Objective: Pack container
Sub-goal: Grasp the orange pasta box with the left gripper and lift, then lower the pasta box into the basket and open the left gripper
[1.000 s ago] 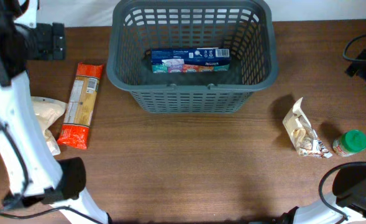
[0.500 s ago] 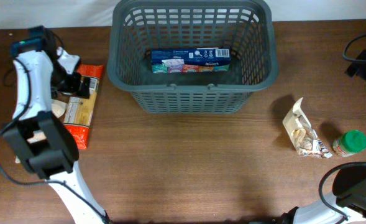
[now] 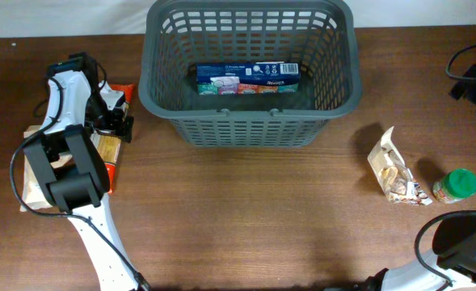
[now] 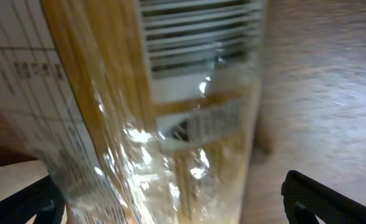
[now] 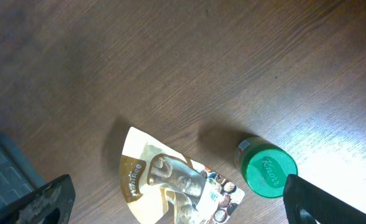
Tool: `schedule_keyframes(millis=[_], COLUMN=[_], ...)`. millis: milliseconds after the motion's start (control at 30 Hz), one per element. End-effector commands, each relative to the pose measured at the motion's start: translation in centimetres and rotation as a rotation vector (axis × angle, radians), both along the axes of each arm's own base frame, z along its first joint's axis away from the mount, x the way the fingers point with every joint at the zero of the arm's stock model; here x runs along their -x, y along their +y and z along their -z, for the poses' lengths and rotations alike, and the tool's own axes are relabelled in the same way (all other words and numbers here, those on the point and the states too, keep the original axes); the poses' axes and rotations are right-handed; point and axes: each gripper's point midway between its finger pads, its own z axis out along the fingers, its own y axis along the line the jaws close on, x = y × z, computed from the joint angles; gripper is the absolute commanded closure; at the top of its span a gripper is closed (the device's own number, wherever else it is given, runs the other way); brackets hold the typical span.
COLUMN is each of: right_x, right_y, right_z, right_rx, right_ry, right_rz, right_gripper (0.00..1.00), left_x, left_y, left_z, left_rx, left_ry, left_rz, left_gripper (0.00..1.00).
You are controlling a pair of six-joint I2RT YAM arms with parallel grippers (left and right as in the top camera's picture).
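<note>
- I judge the step in hand to be the pick-up of the spaghetti packet (image 4: 170,93), which lies flat on the worktop (image 3: 246,218) just left of the container (image 3: 250,128).
- My left gripper (image 4: 173,202) is down over that packet. Its two fingers are spread wide, one on either side of the cellophane, and have not yet closed on it.
- My left wrist view is filled by the packet's barcode and the pasta strands, so I am very close. I cannot tell whether the fingertips touch the worktop.
- Next, I think I should close across the packet's narrow width, lift it level and carry it right over the rim. The wrapper looks slick and the packet is long, so an off-centre hold could let it tip or slide.
- My right gripper (image 5: 170,202) is spread open with nothing between its fingers. It hangs above a snack pouch (image 5: 170,186) and a green-lidded jar (image 5: 266,168), both well to the right of the container.
- The container sits at the far middle of the worktop. It is a dark grey basket with slotted lattice walls and a thick rim, much larger than the groceries.
- One blue box (image 3: 247,77) lies flat on the basket's floor, leaving plenty of room. By my reckoning the packing is at an early stage.
- A pale bag (image 3: 35,174) lies beside the spaghetti, partly hidden under my left arm.
</note>
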Motion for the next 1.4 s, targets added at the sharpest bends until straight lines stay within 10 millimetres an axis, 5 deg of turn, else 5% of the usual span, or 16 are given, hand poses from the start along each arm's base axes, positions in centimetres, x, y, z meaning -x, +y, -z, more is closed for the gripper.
schedule_keyframes(millis=[0,33,100,167,367,533,700,867,967,1133,1267,1367], right_x=[0.2,0.2,0.2,0.2,0.2,0.2,0.2,0.2,0.2,0.2,0.2,0.2], right_y=[-0.6,-0.6,-0.6,-0.6,-0.6,-0.6,-0.6,-0.6,-0.6,-0.6,-0.6,-0.6], right_z=[-0.2,-0.2,-0.2,-0.2,-0.2,-0.2,-0.2,-0.2,-0.2,-0.2,-0.2,-0.2], right_rx=[0.019,0.019,0.019,0.019,0.019,0.019,0.019,0.019,0.019,0.019,0.019,0.019], right_ry=[0.0,0.0,0.0,0.0,0.0,0.0,0.0,0.0,0.0,0.0,0.0,0.0], right_rz=[0.008,0.008,0.008,0.008,0.008,0.008,0.008,0.008,0.008,0.008,0.008,0.008], right_gripper=[0.01,0.01,0.01,0.01,0.01,0.01,0.01,0.01,0.01,0.01,0.01,0.01], left_x=[0.8,0.8,1.0,1.2,-0.6,-2.6,-3.7,-2.7,-1.4,1.4,3.1,2.9], left_y=[0.4,0.4,0.5,0.5,0.9,1.3,1.3,-0.4,-3.7,-12.6,-21.2,-26.9], left_z=[1.7,1.7,1.6,1.2,-3.6,-11.9,-23.5,-36.6,-43.8,-50.7,-51.3,-48.2], left_rx=[-0.015,-0.018,-0.024,-0.025,-0.044,-0.074,-0.128,-0.187,-0.206,-0.162,-0.156,-0.126], left_ry=[0.047,0.049,0.059,0.068,-0.001,-0.156,-0.462,-0.86,-1.082,-1.306,-1.345,-1.263], left_rz=[-0.046,-0.049,-0.047,-0.047,-0.089,-0.089,-0.108,-0.075,0.106,0.523,0.945,1.203], left_gripper=[0.09,0.11,0.4,0.96,0.98,0.98,0.98,0.98,0.98,0.98,0.98,0.98])
